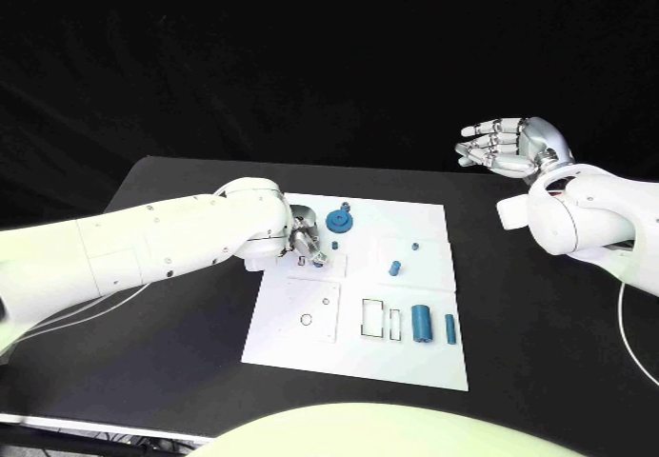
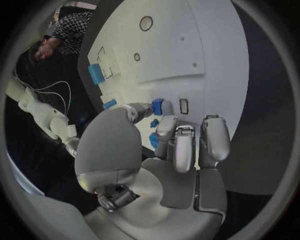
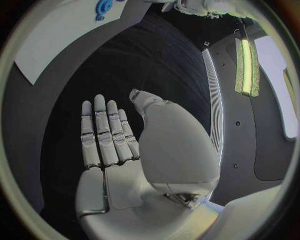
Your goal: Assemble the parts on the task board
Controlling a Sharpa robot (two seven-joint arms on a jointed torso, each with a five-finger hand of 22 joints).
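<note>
The white task board lies in the middle of the black table. My left hand hovers low over its far left part and pinches a small blue part between thumb and finger, right beside a small rectangular slot. A blue gear stands just right of that hand. A small blue peg stands mid-board. A blue cylinder and a thin blue bar lie near the front right. My right hand is raised off the board at the back right, fingers straight and holding nothing.
Outlined recesses and a round hole mark the board's front half. Bare black table surrounds the board on every side. The board's corner and the gear lie well away from my right hand.
</note>
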